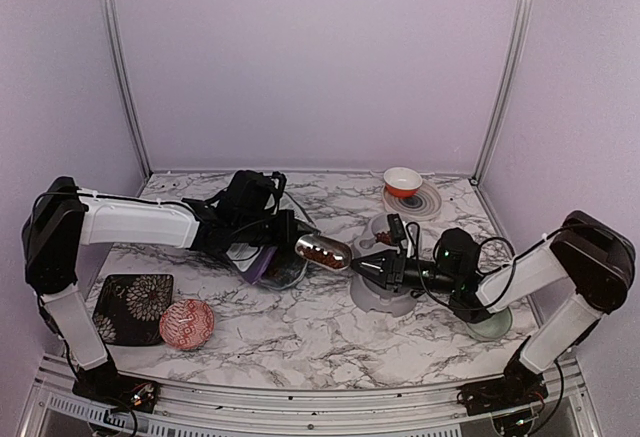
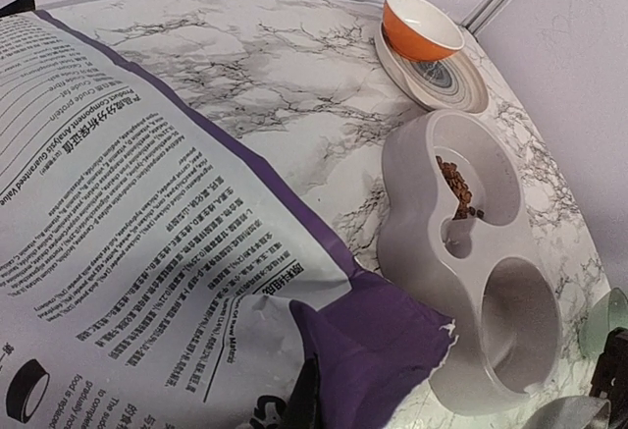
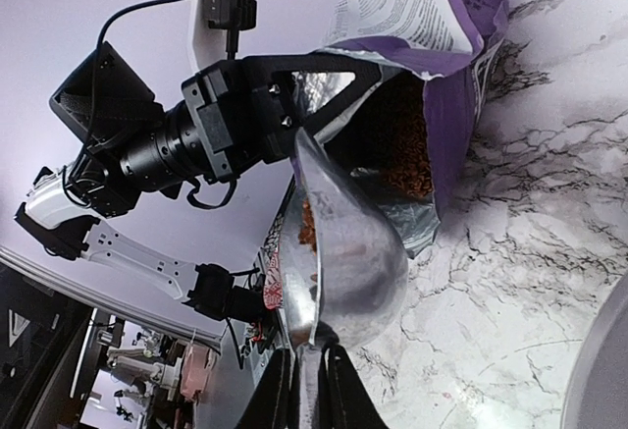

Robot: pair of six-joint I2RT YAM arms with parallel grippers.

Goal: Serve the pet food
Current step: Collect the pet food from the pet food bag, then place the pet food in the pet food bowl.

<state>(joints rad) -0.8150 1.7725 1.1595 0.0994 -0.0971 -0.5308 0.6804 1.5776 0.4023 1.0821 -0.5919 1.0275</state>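
My right gripper is shut on the handle of a metal scoop. The scoop hangs above the table between the bag and the feeder, with pet food in it. More kibble fills the open purple bag. A little kibble lies in the far bowl of the grey double-bowl feeder; its near bowl has none. My left gripper is shut on the bag's torn purple top edge and holds its mouth open.
An orange bowl sits on a striped plate at the back right. A black flowered dish and a red patterned bowl lie front left. A pale green disc lies under my right arm.
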